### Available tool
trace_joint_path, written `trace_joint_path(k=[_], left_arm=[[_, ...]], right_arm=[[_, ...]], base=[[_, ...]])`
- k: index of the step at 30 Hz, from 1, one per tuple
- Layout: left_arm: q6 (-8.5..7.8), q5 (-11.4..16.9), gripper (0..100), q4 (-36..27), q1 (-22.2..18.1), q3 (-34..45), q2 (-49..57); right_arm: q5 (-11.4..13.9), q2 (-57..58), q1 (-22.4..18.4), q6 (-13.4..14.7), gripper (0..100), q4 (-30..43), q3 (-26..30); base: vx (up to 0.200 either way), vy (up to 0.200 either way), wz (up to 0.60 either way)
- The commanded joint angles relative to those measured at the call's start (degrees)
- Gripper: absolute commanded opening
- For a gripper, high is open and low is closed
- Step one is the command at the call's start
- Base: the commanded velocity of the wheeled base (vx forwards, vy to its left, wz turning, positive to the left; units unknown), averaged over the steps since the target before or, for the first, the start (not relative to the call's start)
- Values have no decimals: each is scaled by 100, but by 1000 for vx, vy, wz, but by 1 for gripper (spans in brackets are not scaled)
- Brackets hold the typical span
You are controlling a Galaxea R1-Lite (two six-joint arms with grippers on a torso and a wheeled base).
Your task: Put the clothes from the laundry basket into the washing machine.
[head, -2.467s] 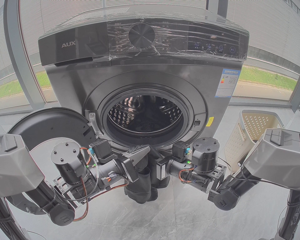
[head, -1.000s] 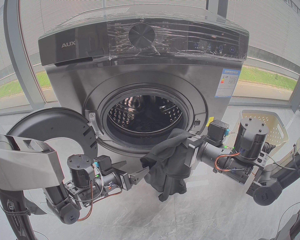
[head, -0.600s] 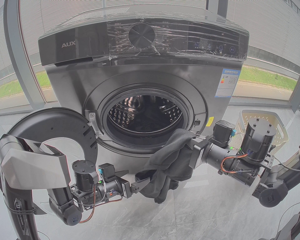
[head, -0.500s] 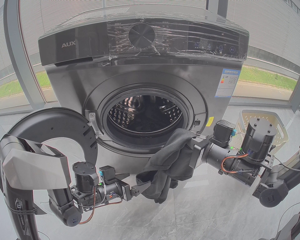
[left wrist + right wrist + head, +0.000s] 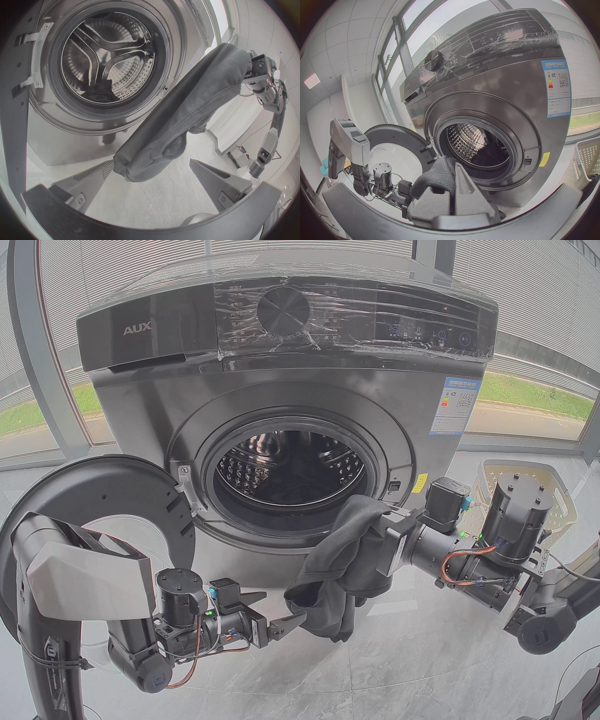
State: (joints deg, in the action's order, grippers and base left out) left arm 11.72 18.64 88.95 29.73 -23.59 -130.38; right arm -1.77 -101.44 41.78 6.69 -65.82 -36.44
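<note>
Charcoal metal front-loading washing machine [image 5: 287,396] stood ahead. Its round door [image 5: 94,496] was swung fully open at left; porthole rim partly hidden at lower right. Perforated steel drum [image 5: 240,474] held small dark clothing heap [image 5: 100,92] at bottom. Right gripper [image 5: 382,529] was clamped on dark grey soft knit garment [image 5: 340,559], just near of porthole's lower right edge. Cloth draped down, clear of glossy grey tiled floor [image 5: 406,665]. Left gripper [image 5: 284,607] sat low at near left, fingers spread wide, garment's bottom fold between them; contact uncertain. Cream perforated plastic laundry basket [image 5: 531,465] stood at right, contents hidden.
</note>
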Motion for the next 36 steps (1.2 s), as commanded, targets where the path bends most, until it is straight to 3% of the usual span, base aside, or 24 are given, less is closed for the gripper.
trace_joint_path(k=[1, 7, 12, 15, 16, 21, 27, 33, 36], left_arm=[[-20, 26, 100, -1, -3, -190, -330], [-55, 131, 100, -1, 41, -454, -541], [-345, 149, 100, -1, 24, -1042, -919], [-328, 158, 100, -1, 15, -1236, -1016], [-328, 149, 0, -1, 15, -1324, -1051], [-319, 114, 0, -1, -3, -1596, -1183], [-372, 87, 0, 8, -55, -1376, -946], [-381, 78, 0, 8, -275, -418, 259], [-328, 131, 0, 8, -407, 496, 1155]], right_arm=[[1, -34, 6, -1, 0, -1, -12], [1, -87, 6, -1, 0, -1, -48], [10, -148, 6, -1, 0, -10, -83], [10, -166, 6, -1, 0, -1, -83], [10, -166, 6, -1, 0, -1, -83], [10, -183, 6, -1, 0, -10, -83], [10, -227, -73, 16, 0, -10, -100], [36, -254, -249, 51, 0, -1, 23], [396, -157, -609, 280, 0, -89, 260]], base=[[0, 0, 0], [0, 0, 0], [0, 0, 0], [0, 0, 0], [0, 0, 0], [0, 0, 0], [0, 0, 0], [0, 0, 0], [0, 0, 0]])
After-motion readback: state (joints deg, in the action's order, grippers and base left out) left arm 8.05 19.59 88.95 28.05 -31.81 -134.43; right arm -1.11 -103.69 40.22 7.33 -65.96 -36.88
